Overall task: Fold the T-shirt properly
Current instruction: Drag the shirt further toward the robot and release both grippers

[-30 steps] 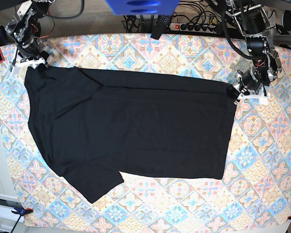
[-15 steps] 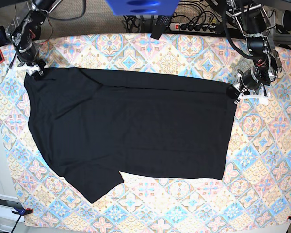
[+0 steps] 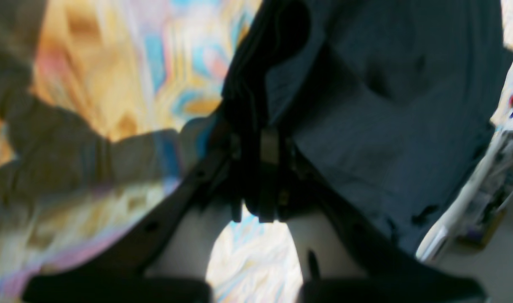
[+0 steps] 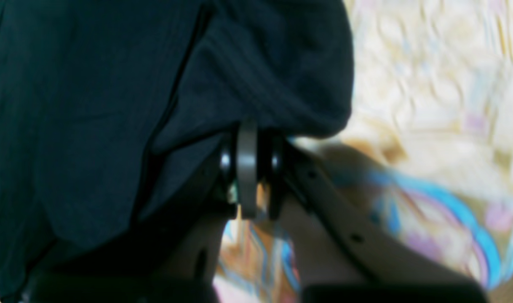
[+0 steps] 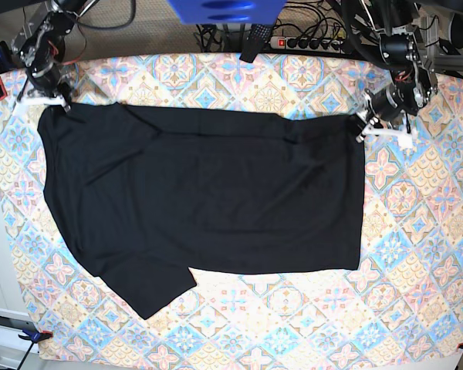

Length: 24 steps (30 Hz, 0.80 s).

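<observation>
The black T-shirt (image 5: 208, 193) lies spread flat on the patterned table cover, with one sleeve pointing toward the near left. In the base view my left gripper (image 5: 363, 125) is at the shirt's far right corner, shut on the fabric there. The left wrist view shows its closed fingers (image 3: 268, 147) pinching bunched dark T-shirt cloth (image 3: 387, 105). My right gripper (image 5: 59, 104) is at the far left corner. In the right wrist view its fingers (image 4: 247, 151) are closed together on the edge of the T-shirt cloth (image 4: 92, 105).
The colourful tiled table cover (image 5: 417, 254) extends past the shirt on the right and along the near edge. A power strip (image 5: 309, 42) and cables lie behind the table. A blue object (image 5: 224, 9) hangs at the top centre. A clamp (image 5: 32, 335) grips the near left corner.
My right gripper has closed on the shirt's far left corner. My left gripper has moved toward the far side and inward with its corner, drawing the right hem in and wrinkling the cloth.
</observation>
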Motion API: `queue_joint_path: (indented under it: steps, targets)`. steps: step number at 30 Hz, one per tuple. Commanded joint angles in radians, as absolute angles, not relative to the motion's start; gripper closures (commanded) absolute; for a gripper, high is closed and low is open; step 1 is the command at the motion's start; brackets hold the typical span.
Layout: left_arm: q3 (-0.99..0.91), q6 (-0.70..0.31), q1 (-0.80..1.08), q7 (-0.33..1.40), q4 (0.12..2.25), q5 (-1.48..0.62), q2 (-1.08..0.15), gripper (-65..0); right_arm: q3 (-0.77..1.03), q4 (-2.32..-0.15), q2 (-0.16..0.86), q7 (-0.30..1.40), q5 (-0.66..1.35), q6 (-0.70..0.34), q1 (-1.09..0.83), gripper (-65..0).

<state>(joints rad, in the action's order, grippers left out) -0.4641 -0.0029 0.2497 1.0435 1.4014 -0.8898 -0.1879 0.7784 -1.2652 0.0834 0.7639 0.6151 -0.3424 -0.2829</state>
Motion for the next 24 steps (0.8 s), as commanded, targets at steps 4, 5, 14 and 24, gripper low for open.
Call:
queue_joint_path:
  steps: [4, 5, 14, 24]
  targets:
    - [-0.467, 0.002, 0.335, 1.056, 1.469, -0.872, -0.229, 0.0, 0.800, -1.296, 0.090, 0.809, 0.567, -0.360, -0.375, 0.0]
    - [-0.469, 0.002, 0.352, 1.056, 1.480, -0.874, -0.234, 0.0, 0.800, -1.310, 0.090, 0.809, 0.567, -0.400, -0.398, 0.0]
    - [-0.555, 0.002, 0.456, 1.056, 1.518, -0.874, -0.303, 0.0, 0.792, -1.376, 0.090, 0.809, 0.567, -0.456, -0.504, 0.0]
    - [-0.555, 0.002, 0.473, 1.056, 1.518, -0.874, -0.326, -0.1, 0.743, -1.377, 0.091, 0.809, 0.564, -0.456, -0.504, -2.8]
